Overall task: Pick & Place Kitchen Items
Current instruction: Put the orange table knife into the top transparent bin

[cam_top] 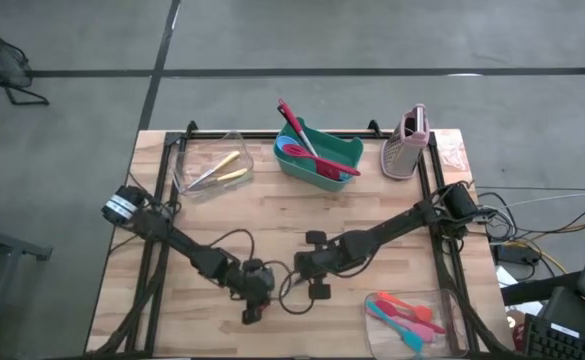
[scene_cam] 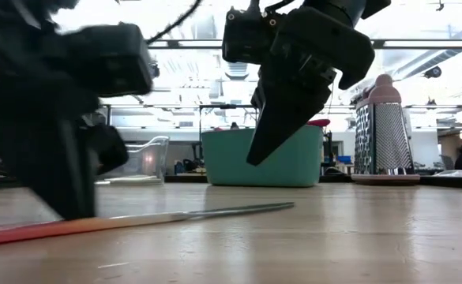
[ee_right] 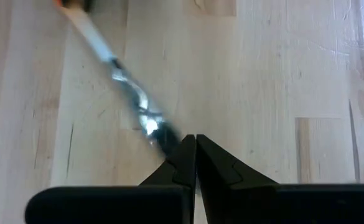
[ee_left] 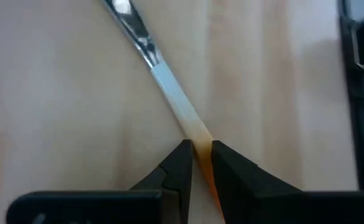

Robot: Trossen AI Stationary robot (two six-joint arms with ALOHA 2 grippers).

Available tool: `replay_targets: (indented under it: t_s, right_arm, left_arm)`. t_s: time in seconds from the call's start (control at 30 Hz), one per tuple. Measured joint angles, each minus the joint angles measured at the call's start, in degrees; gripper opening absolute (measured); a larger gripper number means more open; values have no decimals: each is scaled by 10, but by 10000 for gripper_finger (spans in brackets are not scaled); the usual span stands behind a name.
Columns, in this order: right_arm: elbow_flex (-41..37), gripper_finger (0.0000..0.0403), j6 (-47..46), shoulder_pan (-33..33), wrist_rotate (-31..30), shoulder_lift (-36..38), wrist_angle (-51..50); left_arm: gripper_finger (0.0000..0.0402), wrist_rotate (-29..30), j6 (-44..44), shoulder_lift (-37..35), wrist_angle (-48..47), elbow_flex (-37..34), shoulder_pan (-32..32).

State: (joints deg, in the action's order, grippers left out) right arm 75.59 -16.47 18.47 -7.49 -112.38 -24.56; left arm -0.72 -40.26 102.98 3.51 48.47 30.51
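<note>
My left tool (ee_left: 199, 163) straddles the orange handle of a metal utensil (ee_left: 169, 93) lying flat on the table (cam_top: 372, 200); my right tool (ee_right: 195, 155), fingers together, hovers beside its metal end. Next comes lifting it toward a container.

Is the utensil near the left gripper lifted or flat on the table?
Flat. In the low view the utensil lies along the tabletop; the left gripper straddles its orange handle, with its fingers down at the table.
</note>
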Motion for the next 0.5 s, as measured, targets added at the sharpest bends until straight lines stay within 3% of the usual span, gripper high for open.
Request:
replay_targets:
  t_s: [0.5]
  right_arm:
    - [0,8,0,0,0,0,0]
  left_arm:
    - [64,86,-177,1,10,0,146]
